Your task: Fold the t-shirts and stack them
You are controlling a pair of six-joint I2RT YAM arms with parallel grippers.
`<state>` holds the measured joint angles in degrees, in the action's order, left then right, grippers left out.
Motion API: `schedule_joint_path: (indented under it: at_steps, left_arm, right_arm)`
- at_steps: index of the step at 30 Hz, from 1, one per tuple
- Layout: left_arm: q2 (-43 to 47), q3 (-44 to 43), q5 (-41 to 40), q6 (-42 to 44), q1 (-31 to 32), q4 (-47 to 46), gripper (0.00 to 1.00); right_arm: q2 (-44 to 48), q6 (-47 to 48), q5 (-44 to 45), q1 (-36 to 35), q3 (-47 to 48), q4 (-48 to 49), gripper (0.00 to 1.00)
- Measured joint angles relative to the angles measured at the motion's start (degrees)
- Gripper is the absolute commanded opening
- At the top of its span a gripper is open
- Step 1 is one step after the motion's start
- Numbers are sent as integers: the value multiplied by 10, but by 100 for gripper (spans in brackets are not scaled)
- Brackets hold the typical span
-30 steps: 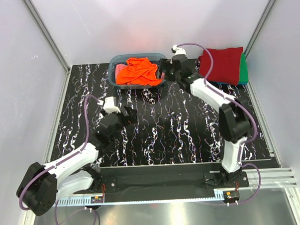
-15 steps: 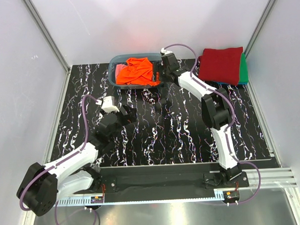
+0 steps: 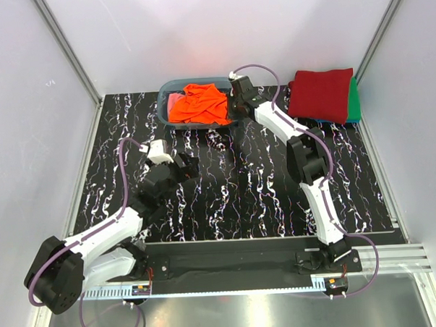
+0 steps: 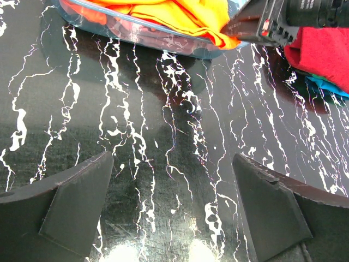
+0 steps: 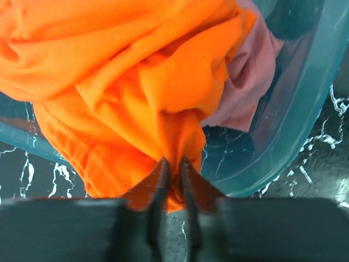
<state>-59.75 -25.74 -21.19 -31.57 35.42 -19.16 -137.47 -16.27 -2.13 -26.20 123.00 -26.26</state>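
Observation:
A crumpled bright orange t-shirt (image 3: 198, 104) fills the translucent blue-grey tub (image 3: 173, 86) at the back of the table, with a salmon-pink t-shirt (image 5: 252, 82) under it. My right gripper (image 5: 173, 170) is shut on a fold of the orange t-shirt (image 5: 131, 82) at the tub's right rim (image 5: 311, 103). A folded dark red t-shirt (image 3: 321, 94) lies on a green one (image 3: 354, 98) at the back right. My left gripper (image 4: 172, 210) hovers open over bare table, well in front of the tub (image 4: 163, 41), nothing between its fingers.
The black marbled table (image 3: 227, 196) ends at white walls on the left, right and back. The right arm (image 3: 296, 135) stretches diagonally from its base to the tub. The folded stack sits against the right wall.
My right gripper moved left from beside the tub to its right rim and closed on the orange t-shirt. The left arm has stayed put.

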Motion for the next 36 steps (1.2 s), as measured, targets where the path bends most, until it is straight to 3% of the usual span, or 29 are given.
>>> schedule_joint_path:
  at_steps: [1,7,12,16,23,29,30,31,32,34,36]
  left_arm:
    - [0,0,0,0,0,0,99]
    - [0,0,0,-1,-3,0,99]
    - [13,23,11,-16,-23,-19,99]
    - [34,59,30,-36,-58,-32,99]
    - [67,80,40,-58,-67,-45,99]
    - [187,161,16,-82,-70,-61,99]
    - [195,167,13,-84,-71,-62,99]
    - [197,170,12,-87,-73,-62,99]
    - [197,170,11,-89,-73,-63,99]
    - [191,170,12,-90,-73,-64,99]
    - [186,170,13,-90,-73,-66,99]
  right_arm:
    - [-1,0,-2,0,0,-3,0]
    - [-1,-2,-6,-1,42,-42,0]
    - [10,13,-3,-18,208,-120,0]
    - [92,26,0,-64,259,-149,0]
    - [292,30,-38,-155,242,-165,0]
    - [428,17,-44,-162,54,-136,1]
    - [438,14,-43,-162,12,-122,15]
    - [447,8,-40,-162,-33,-116,67]
    - [444,2,-35,-162,-73,-111,83]
    - [422,2,-19,-163,-139,-111,99]
    - [386,1,11,-162,-182,-118,100]
